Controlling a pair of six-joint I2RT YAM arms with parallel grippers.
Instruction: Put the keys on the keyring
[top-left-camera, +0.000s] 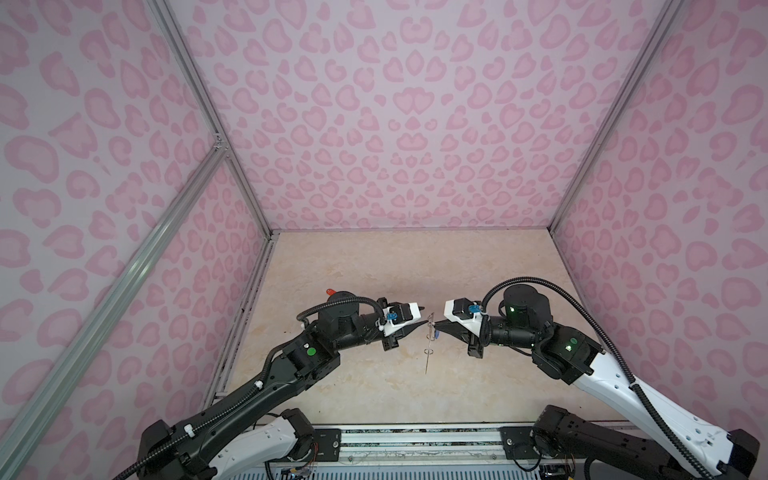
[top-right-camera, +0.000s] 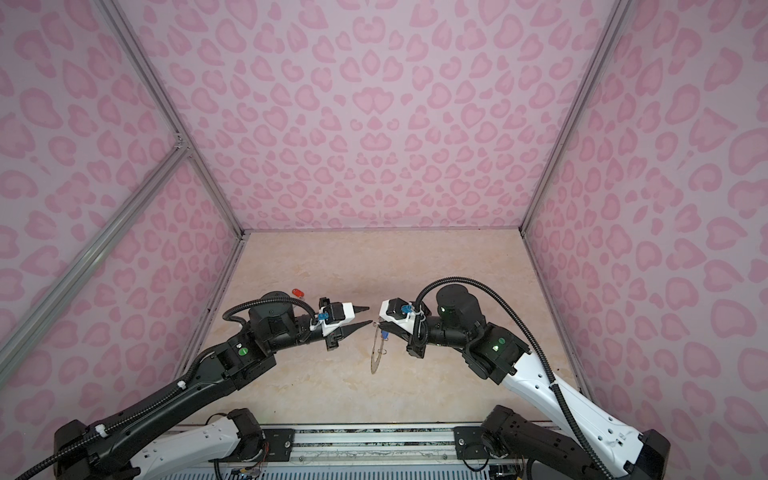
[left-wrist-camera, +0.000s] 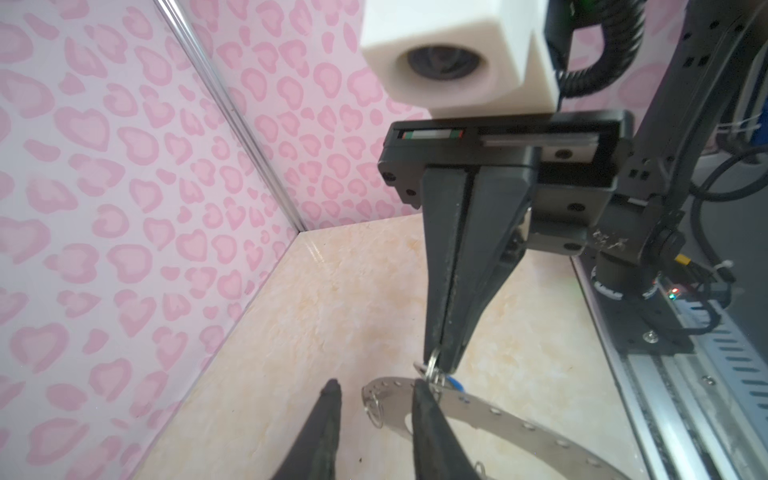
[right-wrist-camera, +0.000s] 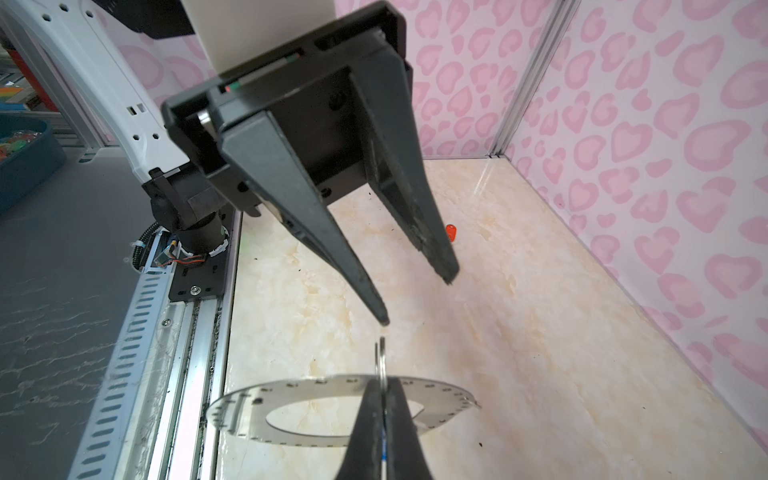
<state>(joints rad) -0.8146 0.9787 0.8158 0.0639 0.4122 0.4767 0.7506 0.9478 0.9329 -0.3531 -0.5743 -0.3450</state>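
Grey keyring (right-wrist-camera: 291, 388) on edge, blue key (top-right-camera: 384, 333) at rim, red key (top-right-camera: 296, 292) apart

The keyring (top-left-camera: 429, 349), pinched upright in the closed right end effector (top-left-camera: 436, 327), fills the narrow gap to the parted left end effector (top-left-camera: 425, 316), so nothing passes straight between them. Beyond both, the far worktop (top-left-camera: 415, 262) lies clear up to the pink walls (top-left-camera: 374, 124); only the red-tagged key (top-left-camera: 331, 292) lies there, just behind the left arm (top-left-camera: 340, 324).

Keyring (top-right-camera: 375, 352) edge-on, seemingly pinched by right gripper (top-right-camera: 382, 327)
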